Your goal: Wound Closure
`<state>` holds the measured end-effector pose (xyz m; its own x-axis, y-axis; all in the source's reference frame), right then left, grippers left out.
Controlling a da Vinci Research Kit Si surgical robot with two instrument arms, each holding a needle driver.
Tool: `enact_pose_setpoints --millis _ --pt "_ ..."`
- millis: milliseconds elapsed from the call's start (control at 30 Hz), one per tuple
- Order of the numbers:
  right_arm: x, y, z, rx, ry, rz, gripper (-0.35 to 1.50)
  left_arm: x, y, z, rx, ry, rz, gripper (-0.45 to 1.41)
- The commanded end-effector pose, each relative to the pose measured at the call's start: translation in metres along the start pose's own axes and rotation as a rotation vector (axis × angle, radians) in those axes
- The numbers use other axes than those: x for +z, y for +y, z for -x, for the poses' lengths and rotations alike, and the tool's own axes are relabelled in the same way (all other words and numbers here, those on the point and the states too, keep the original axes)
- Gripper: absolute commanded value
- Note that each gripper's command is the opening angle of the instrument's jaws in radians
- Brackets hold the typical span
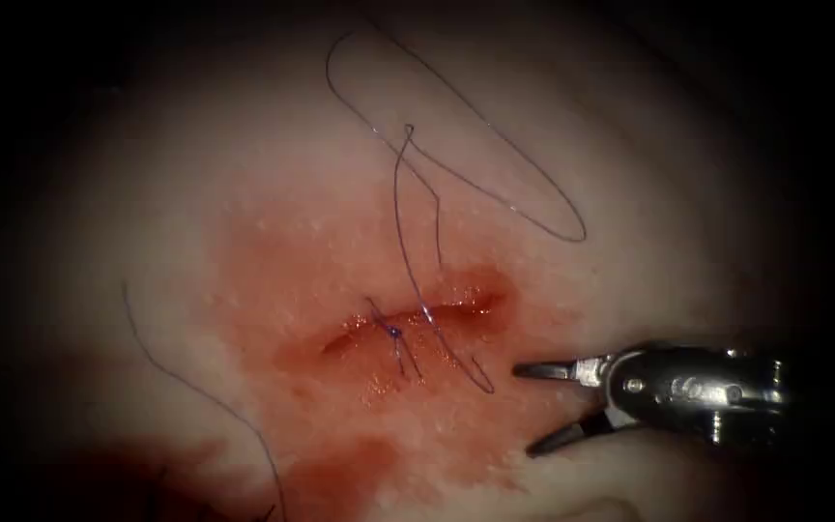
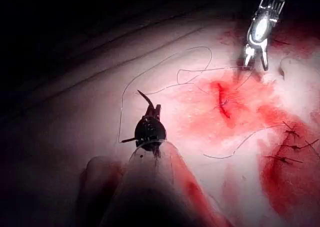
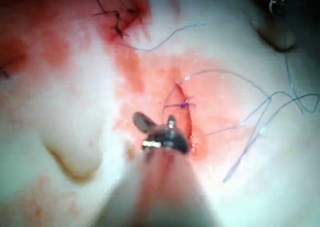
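Right tool (image 1: pixel 532 409) hovering open, empty — right of cut (image 1: pixel 417 319) | left tool (image 2: pixel 150 109) gripping needle (image 2: pixel 145 98) | risk — loose thread (image 1: pixel 456 145) snagging jaws.

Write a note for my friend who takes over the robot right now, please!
Left gripper: shut on the needle, which is held clear of the tissue; where along its curve, I cannot tell.
Right gripper: open, holding nothing, just right of the cut.
Thread: lies in loose loops on the tissue above the cut; one strand runs down across the cut, right of the knot, and goes into the tissue below it, near the right gripper.
Done: one knotted stitch across the cut.
Left: the cut gapes to the right of that stitch, and the crossing strand is not tied.
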<state>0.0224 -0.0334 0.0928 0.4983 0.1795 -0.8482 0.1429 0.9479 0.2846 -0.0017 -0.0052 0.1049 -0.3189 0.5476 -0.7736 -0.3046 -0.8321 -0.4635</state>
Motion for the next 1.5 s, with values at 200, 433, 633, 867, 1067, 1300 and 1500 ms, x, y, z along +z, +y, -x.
enact_pose_setpoints --millis 200,433,633,867,1067,1300,1500 --pt "0.0024 0.0022 0.001 0.06 0.011 0.062 1.25 0.0018 0.0003 0.0004 0.003 0.004 -0.002 -0.45" --pt "0.0042 0.0004 0.0005 0.048 0.031 -0.014 1.11 0.0022 0.0004 0.0006 0.005 0.006 -0.001 -0.45" --pt "0.0044 0.0003 0.0002 0.042 0.048 -0.094 0.02 0.0024 0.0005 0.0007 0.006 0.007 0.003 -0.45" --pt "0.0024 -0.0009 -0.0009 0.03 0.055 -0.139 -0.35 0.0026 0.0007 0.0008 0.006 0.008 0.004 -0.45" --pt "0.0015 -0.0028 -0.0024 0.022 0.038 -0.17 -0.35 0.0026 0.0007 0.0008 0.006 0.008 0.004 -0.45" --pt "0.0011 -0.0052 -0.0038 0.01 0.041 -0.295 -0.35 0.0027 0.0007 0.0008 0.007 0.008 0.004 -0.45" --pt "0.0011 -0.0054 -0.0043 0.001 0.042 -0.304 -0.35 0.0028 0.0008 0.0008 0.007 0.01 0.008 -0.45"
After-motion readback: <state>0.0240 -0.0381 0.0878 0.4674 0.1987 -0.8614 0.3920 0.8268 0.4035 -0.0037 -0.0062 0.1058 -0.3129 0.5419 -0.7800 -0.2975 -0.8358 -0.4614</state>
